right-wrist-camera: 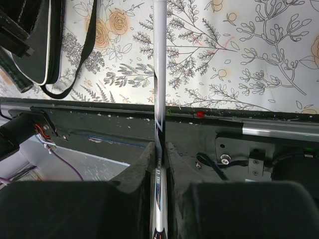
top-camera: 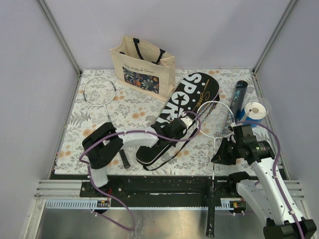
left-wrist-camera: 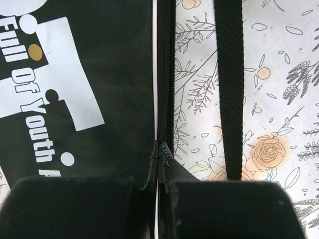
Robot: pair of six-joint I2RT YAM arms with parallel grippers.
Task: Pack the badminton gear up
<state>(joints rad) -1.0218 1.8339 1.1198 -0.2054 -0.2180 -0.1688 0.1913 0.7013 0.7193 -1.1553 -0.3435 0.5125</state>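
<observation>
The black racket cover lettered "SPORT" lies slantwise mid-table. My left gripper sits at its right edge. In the left wrist view this gripper is shut on the cover's zipper, with the cover to its left and the strap to its right. One racket lies right of the cover, handle overhanging the front rail. My right gripper is shut on that racket's shaft, which runs between the jaws of the gripper. A second racket lies far left. The black tube stands at the back right.
A beige floral tote bag stands at the back, behind the cover. A blue-and-white roll sits beside the tube near the right wall. The black front rail with cables runs under the right gripper. The cover's strap loops onto the tablecloth.
</observation>
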